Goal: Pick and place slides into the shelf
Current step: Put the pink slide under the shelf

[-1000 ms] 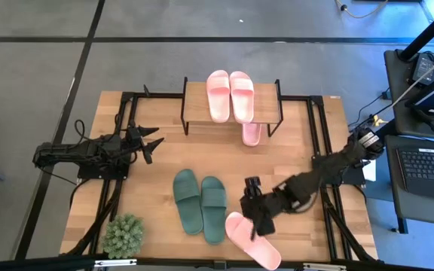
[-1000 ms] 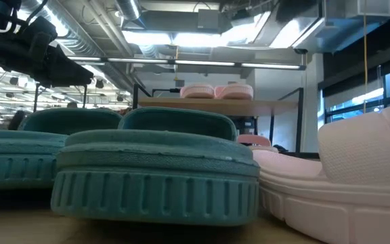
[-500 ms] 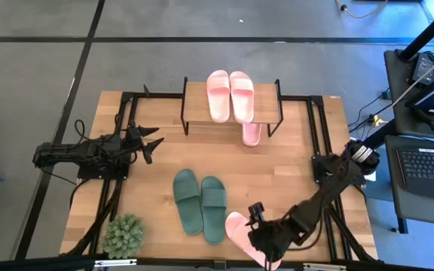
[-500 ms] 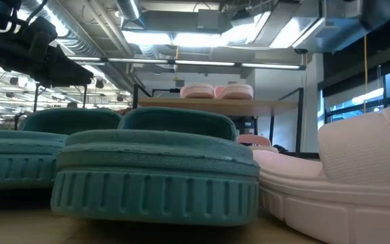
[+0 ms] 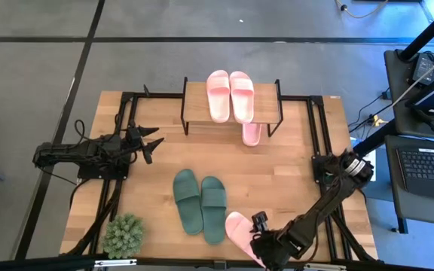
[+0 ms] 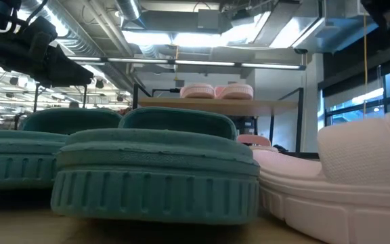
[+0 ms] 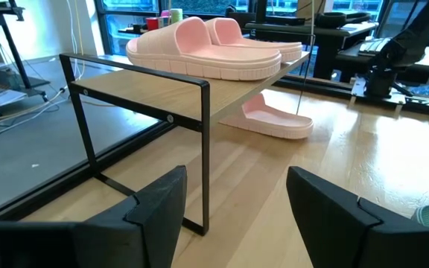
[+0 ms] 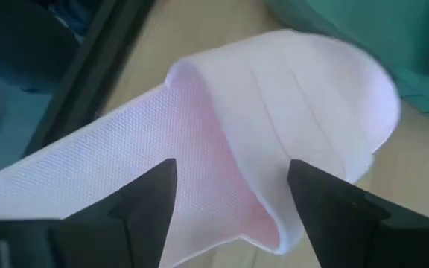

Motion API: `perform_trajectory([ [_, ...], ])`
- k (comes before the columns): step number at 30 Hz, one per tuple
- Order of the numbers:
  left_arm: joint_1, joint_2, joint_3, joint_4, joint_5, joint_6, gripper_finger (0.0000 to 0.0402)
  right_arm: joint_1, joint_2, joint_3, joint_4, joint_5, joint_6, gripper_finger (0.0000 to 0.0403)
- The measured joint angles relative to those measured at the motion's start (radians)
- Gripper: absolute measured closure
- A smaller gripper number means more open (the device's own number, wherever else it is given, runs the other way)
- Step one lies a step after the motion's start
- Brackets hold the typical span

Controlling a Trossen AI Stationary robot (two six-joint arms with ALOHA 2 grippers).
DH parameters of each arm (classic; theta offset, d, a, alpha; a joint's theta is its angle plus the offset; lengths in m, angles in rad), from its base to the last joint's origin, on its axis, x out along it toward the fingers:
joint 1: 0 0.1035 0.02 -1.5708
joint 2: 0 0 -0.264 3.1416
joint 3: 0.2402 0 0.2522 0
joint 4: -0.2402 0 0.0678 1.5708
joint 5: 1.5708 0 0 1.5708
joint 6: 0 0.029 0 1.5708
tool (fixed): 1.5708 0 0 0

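Note:
One light pink slide (image 5: 238, 226) lies slantwise at the table's near edge, sole down, right of the two dark green slides (image 5: 200, 202). My right gripper (image 5: 262, 242) hangs open over its near part. In the right wrist view the gripper (image 8: 231, 167) has a finger on either side of the wide strap's edge. The shelf (image 5: 194, 102) stands at the far edge. Two pink slides (image 5: 230, 95) lie on its top board and a third (image 5: 252, 134) sticks out from under it. My left gripper (image 5: 153, 143) waits open at the table's left, facing the shelf (image 7: 147, 93). My right gripper comes at the pink slide from above, with its open fingers on either side of the strap's edge (image 8: 270, 212). I cannot tell whether the fingers touch the foam.
A small green plant (image 5: 123, 235) sits at the near left corner. Black frame rails (image 5: 319, 143) run along both sides of the table. In the low view the green slides (image 6: 154, 176) fill the foreground, with the pink slide (image 6: 357, 176) to their right. Bare wood lies between the green slides and the shelf.
My right gripper has moved toward the table's near edge, from beside the green slides to above the near part of the pink slide, and the arm has stretched out low along the table's right side. The slide has stayed where it was.

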Motion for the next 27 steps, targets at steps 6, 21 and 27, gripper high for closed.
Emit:
perform_trajectory([
  [6, 0.000, 0.000, 0.000, 0.000, 0.000, -0.001, 0.0177, -0.012, 0.010, 0.000, 0.012, 0.002, 0.016, 0.0142],
  [21, 0.000, 0.000, 0.000, 0.000, 0.000, -0.001, 0.0177, -0.012, 0.010, -0.001, 0.003, 0.003, -0.058, 0.0142],
  [27, 0.000, 0.000, 0.000, 0.000, 0.000, -0.001, 0.0177, -0.012, 0.010, -0.001, -0.013, 0.003, -0.013, 0.0142],
])
